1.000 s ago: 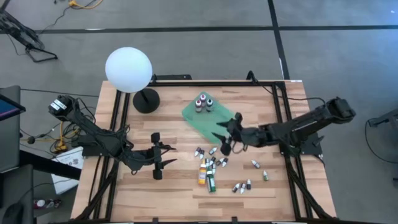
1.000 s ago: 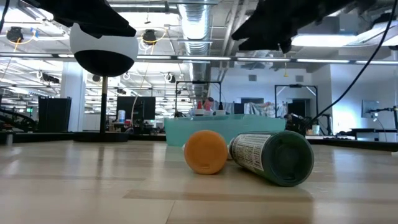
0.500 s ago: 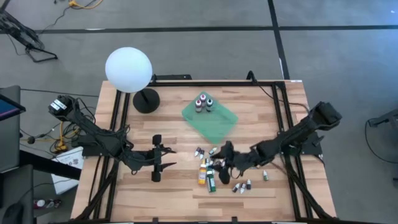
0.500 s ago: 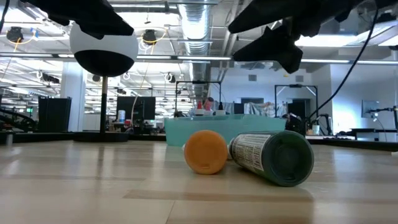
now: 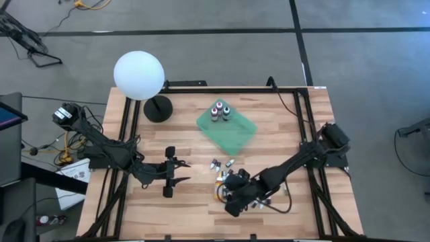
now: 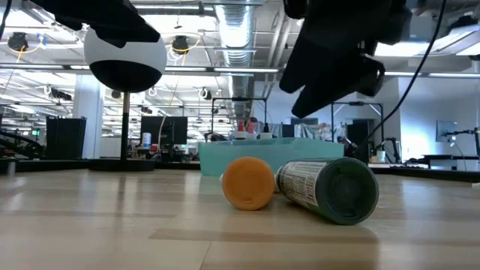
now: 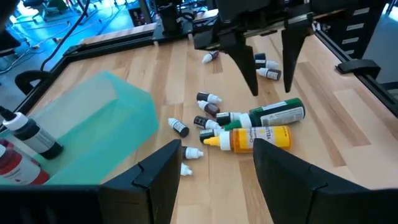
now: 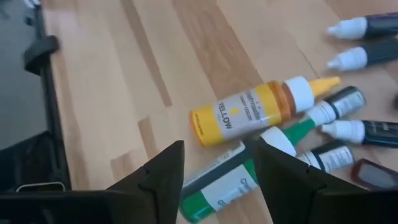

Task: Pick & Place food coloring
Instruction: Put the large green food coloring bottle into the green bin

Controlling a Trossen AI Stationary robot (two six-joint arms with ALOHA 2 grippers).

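High view: right gripper (image 5: 232,205) hangs over the near end of the food coloring (image 5: 232,176) scattered mid-desk (image 5: 195,208); left gripper (image 5: 168,190) hovers apart, beside the pile. Left wrist view: green tray (image 7: 93,134) holds upright bottles (image 7: 28,138); the right arm's fingers (image 7: 249,65) spread, empty, above the green bottle (image 7: 277,114). Right wrist view: fingers (image 8: 165,171) open, gripping nothing, green bottle between them, yellow bottle (image 8: 249,109) just beyond.

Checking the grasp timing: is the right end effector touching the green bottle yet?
Apart. In the left wrist view, the right end effector hangs open above the green bottle, with bare table showing between its fingertips and the bottle.
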